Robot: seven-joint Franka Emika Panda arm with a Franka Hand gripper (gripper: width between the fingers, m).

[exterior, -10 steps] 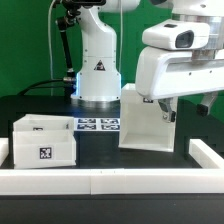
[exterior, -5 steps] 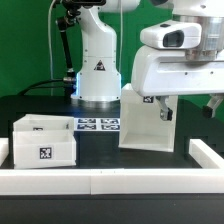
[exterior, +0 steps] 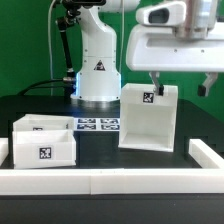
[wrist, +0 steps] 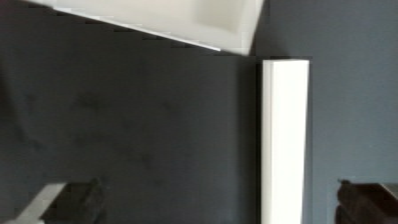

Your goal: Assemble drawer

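Note:
The tall white drawer shell (exterior: 150,118) stands upright at the exterior view's right, with its tag showing near the top. Two low white trays (exterior: 42,140) sit together at the exterior view's left; the front one bears a tag. My gripper (exterior: 181,88) hangs in front of the shell and to its right, open and empty, its fingertips (exterior: 153,88) at about the height of the shell's top edge. In the wrist view the gripper (wrist: 217,205) is wide open over the dark table, with a corner of the shell (wrist: 178,20) and a stretch of the white border rail (wrist: 285,130) below it.
The marker board (exterior: 97,125) lies flat between the trays and the shell. The white border rail (exterior: 110,180) runs along the front and up the right side (exterior: 208,155). The robot base (exterior: 97,70) stands behind.
The gripper has risen a little, still beside the shell. The shell's tag is now uncovered. The shell and trays have not moved.

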